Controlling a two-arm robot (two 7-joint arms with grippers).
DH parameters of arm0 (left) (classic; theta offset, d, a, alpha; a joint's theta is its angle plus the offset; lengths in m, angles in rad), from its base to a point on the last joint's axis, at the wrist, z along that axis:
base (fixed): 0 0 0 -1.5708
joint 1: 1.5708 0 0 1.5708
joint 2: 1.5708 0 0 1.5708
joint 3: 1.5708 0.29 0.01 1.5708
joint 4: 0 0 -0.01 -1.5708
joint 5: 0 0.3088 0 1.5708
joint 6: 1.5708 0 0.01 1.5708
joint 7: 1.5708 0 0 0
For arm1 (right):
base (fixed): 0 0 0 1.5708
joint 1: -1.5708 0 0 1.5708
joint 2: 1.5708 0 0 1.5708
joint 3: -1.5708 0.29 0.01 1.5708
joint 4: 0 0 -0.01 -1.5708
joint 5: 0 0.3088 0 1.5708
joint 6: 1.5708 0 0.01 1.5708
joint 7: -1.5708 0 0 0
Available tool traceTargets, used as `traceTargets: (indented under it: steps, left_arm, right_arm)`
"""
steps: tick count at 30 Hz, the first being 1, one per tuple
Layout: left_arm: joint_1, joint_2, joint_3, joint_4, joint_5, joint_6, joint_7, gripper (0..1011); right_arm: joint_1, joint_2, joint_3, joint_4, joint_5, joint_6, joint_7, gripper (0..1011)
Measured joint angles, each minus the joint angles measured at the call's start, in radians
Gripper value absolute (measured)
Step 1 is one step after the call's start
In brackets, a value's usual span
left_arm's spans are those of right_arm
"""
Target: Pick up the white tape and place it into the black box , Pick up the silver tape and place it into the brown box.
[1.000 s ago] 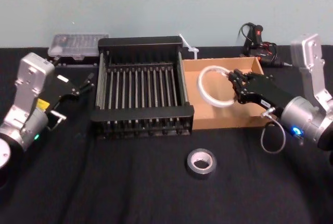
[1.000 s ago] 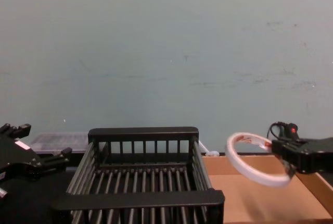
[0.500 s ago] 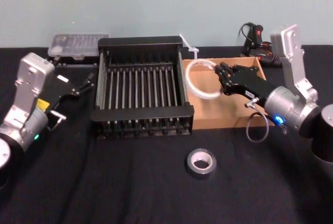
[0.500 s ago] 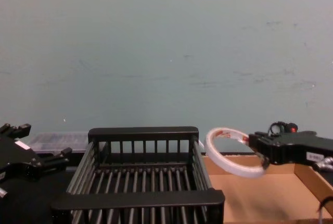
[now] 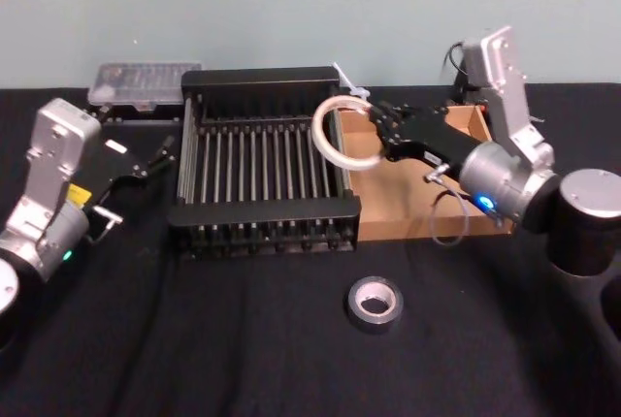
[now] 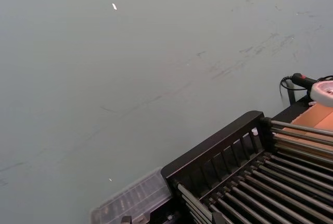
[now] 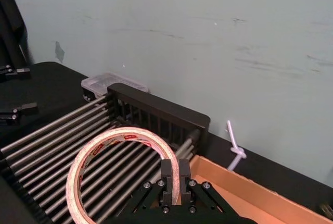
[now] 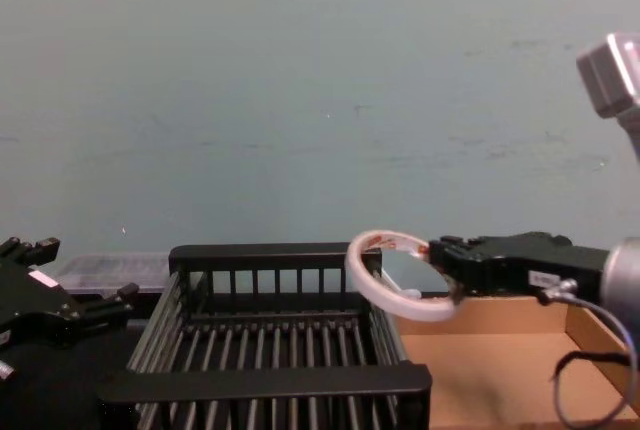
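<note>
Your right gripper has its fingers pinched shut on the band of the white tape, one finger inside the ring and one outside — a rim grip that lets the roll hang forward of the fingertips with its open hole clear. In the right wrist view the roll juts out ahead of the fingers, red print along its edge, with the bars of the black box beneath and beyond it. In the chest view the ring floats above the crate's right rim, not touching it.

So the tape is straddling the wall between the two containers: the part farthest from your fingers is over the crate floor, the part at the fingertips is over the brown box. Judging by that, you need to carry it further across before letting go; release here and it could catch the rim or tip back into the cardboard tray, which is the wrong home for it.

The silver tape lies flat on the black cloth, well apart from your right fingers and nearer the robot than both boxes, not yet handled.

Your left gripper sits parked just beside the crate's left wall, fingers apart and empty — out of the drop path.
</note>
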Motion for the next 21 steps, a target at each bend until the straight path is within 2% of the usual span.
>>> traceTargets:
  steps: [21]
  left_arm:
    - [0.0, 0.0, 0.0, 0.0, 0.0, 0.0, 0.0, 1001]
  right_arm:
    - [0.12, -0.089, -0.061, 0.151, -0.068, -0.017, 0.014, 91]
